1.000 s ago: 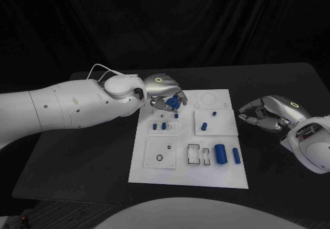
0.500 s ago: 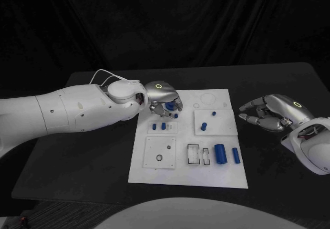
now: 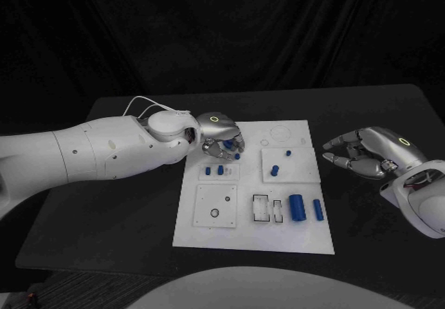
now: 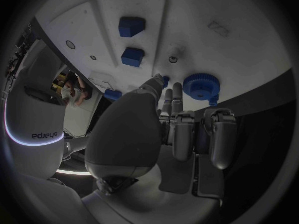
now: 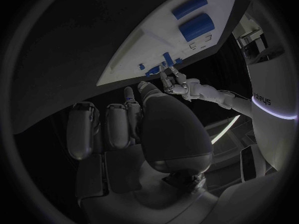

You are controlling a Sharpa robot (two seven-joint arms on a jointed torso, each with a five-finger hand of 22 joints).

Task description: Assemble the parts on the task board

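While the left hand [image 3: 222,136] hovers at upper centre over the task board [image 3: 278,239] | fingers curled, empty | blue gear [image 4: 201,85] lies just beyond fingertips | likely light, rigid, slippery; pinch toothed rim | right hand [image 3: 369,152] idle, loosely curled, empty.

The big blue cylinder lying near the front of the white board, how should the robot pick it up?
Probably by its long curved sides, near the middle. The big blue cylinder lies flat on the task board, lengthwise away from the robot, so fingers should come straight down from above, one on each side. A thinner blue cylinder lies close on its right, so that side is tight.
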